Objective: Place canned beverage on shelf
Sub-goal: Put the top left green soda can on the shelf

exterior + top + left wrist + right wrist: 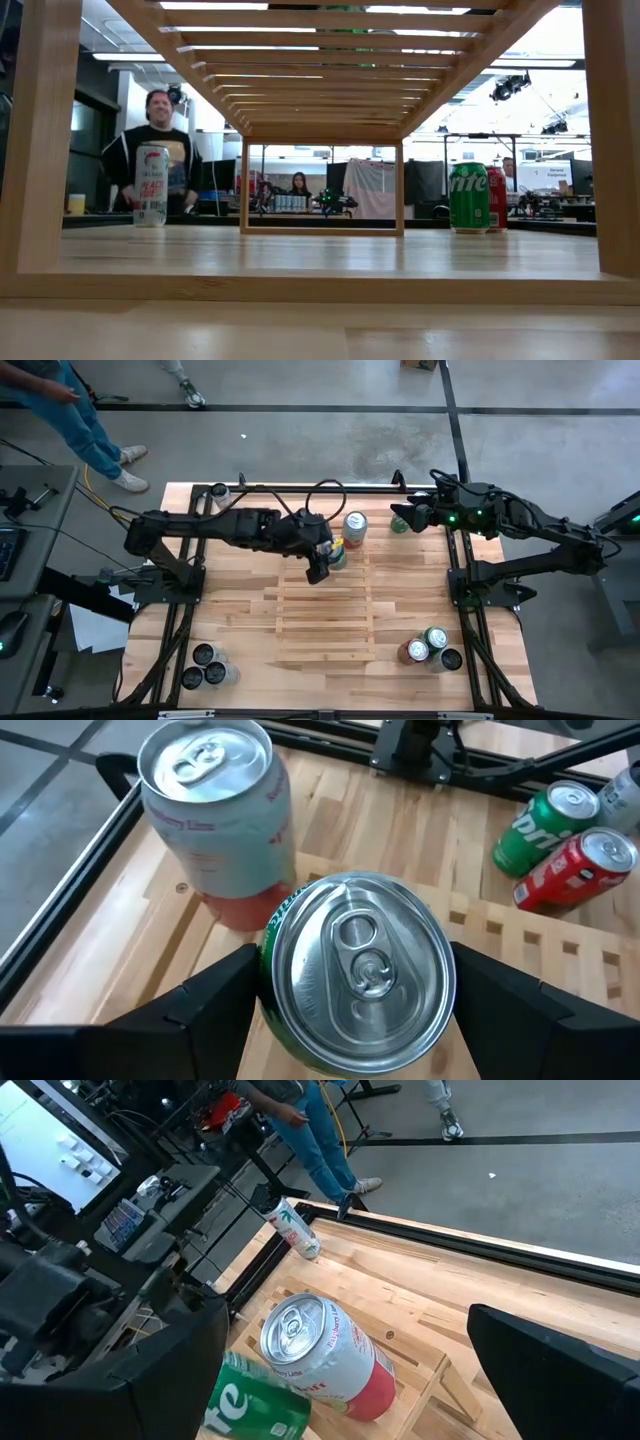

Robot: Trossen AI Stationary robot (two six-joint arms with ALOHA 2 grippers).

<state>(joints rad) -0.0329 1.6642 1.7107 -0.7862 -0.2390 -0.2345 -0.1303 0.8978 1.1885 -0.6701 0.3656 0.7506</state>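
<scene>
Shelf first, since it was the biggest thing on the counter — a pale slatted rack lying in the middle, its far edge just under the left arm's wrist. At that far edge stood the green can, upright on the slats with its silver lid up, and the left gripper sat around it with one dark finger on either side. Whether the pads actually touched the can's wall I could not tell from where I stood; the jaws looked fairly wide, roughly the can's own width. Just beyond it, also on the slats, stood a taller white-and-red can.

I judged the step to be the grasp, just before the fingers closed: the can still stood on the rack. What the next move called for, to my eye, was a clean closing of the fingers on the can — no sideways brush, with the tall can so near.

The right gripper waited at the counter's far right corner, spread wide and holding nothing. More cans stood in clusters at both near corners.
</scene>
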